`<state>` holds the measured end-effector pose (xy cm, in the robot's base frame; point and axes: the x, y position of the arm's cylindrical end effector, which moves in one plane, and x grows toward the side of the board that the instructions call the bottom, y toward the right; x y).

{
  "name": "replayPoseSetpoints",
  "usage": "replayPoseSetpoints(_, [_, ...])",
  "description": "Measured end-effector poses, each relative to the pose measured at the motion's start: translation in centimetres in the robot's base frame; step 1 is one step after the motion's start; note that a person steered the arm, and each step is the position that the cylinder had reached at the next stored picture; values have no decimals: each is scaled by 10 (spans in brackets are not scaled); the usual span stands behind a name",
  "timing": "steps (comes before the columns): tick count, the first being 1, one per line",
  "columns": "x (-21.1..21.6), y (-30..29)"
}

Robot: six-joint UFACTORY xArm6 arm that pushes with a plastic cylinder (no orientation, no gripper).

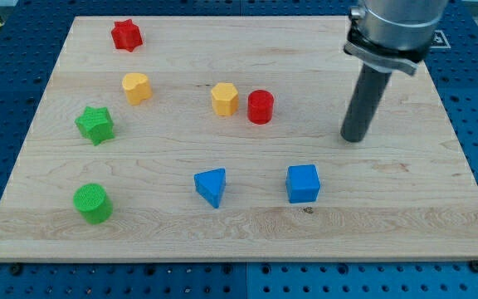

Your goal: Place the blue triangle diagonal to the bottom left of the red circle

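Observation:
The blue triangle (211, 186) lies on the wooden board (405, 216) near the view's bottom centre. The red circle (260, 107) stands above and to the right of it, next to a yellow hexagon (224, 99) on its left. My tip (353, 137) rests on the board to the right of the red circle, well apart from it, and up and right of the blue cube (303, 183). The tip touches no block.
A red star (126, 35) sits at the top left. A yellow block (137, 87) and a green star (95, 124) lie at the left. A green circle (93, 203) stands at the bottom left. Blue pegboard surrounds the board.

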<state>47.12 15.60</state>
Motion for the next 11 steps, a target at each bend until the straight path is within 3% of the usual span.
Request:
replayPoseSetpoints(2, [17,3])
replayPoseSetpoints(6, [100,-29])
replayPoseSetpoints(9, [147,-123])
replayPoseSetpoints(10, [147,-184])
replayPoseSetpoints(11, [121,-238])
